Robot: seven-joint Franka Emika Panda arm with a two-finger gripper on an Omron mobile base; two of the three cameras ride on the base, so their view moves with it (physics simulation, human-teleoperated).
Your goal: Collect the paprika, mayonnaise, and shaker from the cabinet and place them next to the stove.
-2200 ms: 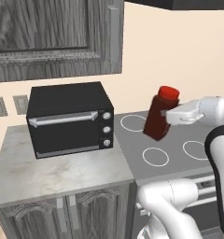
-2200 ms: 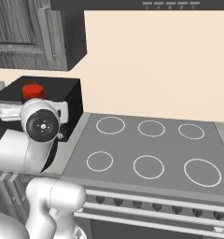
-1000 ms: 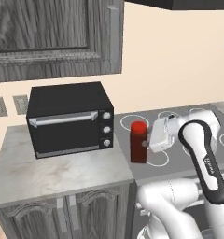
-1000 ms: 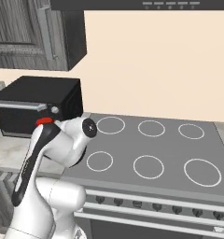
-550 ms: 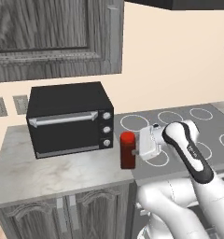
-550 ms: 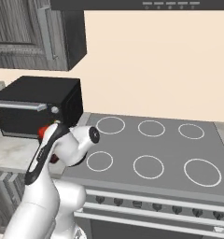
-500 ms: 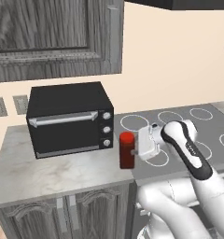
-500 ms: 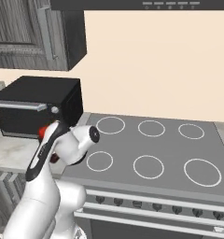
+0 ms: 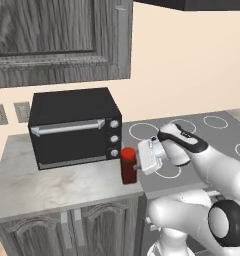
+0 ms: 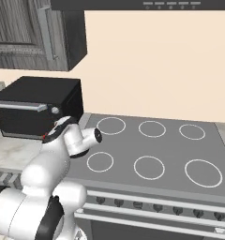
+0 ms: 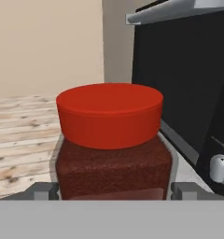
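Paprika (image 9: 127,165) now lower, touching counter (image 9: 52,187).

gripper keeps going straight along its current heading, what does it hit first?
The paprika, already between the fingers: in the hand view its red cap sits directly ahead of the gripper. Past the bottle, the black toaster oven lies to one side; depth there is unclear.

Two base views, one close hand view
Both base cameras look down over the stove (image 10: 152,154) and toaster oven (image 9: 74,127); hand camera sits against the paprika (image 11: 111,140).
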